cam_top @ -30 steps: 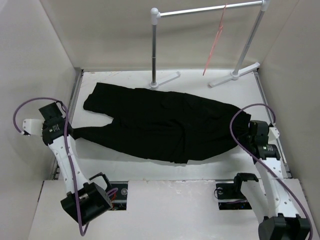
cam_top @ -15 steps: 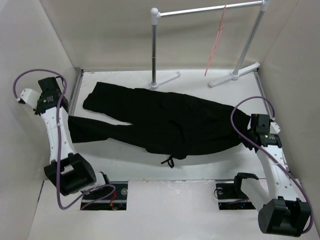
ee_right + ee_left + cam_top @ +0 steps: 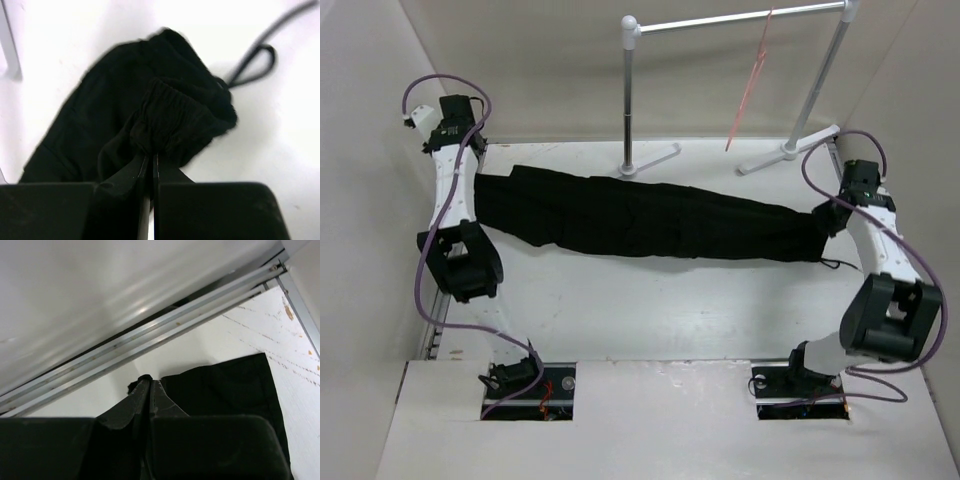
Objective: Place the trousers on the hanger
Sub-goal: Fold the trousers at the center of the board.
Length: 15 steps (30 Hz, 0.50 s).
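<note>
The black trousers (image 3: 650,222) are stretched in a long narrow band across the table, one end in each gripper. My left gripper (image 3: 482,184) is shut on the leg end at the far left; in the left wrist view a bit of black cloth (image 3: 142,380) shows at the closed fingertips, and more trousers (image 3: 225,390) lie to the right. My right gripper (image 3: 825,220) is shut on the gathered elastic waistband (image 3: 167,117), with a drawstring (image 3: 257,55) trailing on the table. The pink hanger (image 3: 756,80) hangs edge-on from the rail at the back, apart from both grippers.
A white-and-grey garment rail (image 3: 740,18) stands at the back on two feet (image 3: 650,158) (image 3: 790,150). Enclosure walls close in on both sides. A metal edge strip (image 3: 150,337) runs along the table's left side close to my left gripper.
Both arms have swung toward the back of the table. The trousers, spread loosely before, are now pulled into a tight narrow band farther back.
</note>
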Tool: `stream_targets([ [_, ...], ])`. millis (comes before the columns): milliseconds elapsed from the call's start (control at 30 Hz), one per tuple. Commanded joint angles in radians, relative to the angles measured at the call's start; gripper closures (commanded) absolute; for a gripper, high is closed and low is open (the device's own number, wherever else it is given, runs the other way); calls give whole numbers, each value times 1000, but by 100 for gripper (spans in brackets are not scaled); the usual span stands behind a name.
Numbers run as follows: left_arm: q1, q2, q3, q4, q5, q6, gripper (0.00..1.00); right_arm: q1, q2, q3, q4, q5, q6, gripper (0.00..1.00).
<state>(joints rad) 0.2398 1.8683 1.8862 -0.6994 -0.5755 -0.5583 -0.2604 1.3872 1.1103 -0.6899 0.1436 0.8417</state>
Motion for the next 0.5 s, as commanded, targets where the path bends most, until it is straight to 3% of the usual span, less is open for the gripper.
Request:
stream_targets([
  [0, -1, 90, 135, 49, -46, 43, 99, -15, 134, 152, 78, 53, -29, 97],
  [367, -26, 405, 465, 139, -3, 28, 98, 22, 559, 575, -2, 106, -62, 94],
  [467, -27, 469, 551, 187, 20, 15, 91, 25, 619, 643, -19, 126, -72, 89],
])
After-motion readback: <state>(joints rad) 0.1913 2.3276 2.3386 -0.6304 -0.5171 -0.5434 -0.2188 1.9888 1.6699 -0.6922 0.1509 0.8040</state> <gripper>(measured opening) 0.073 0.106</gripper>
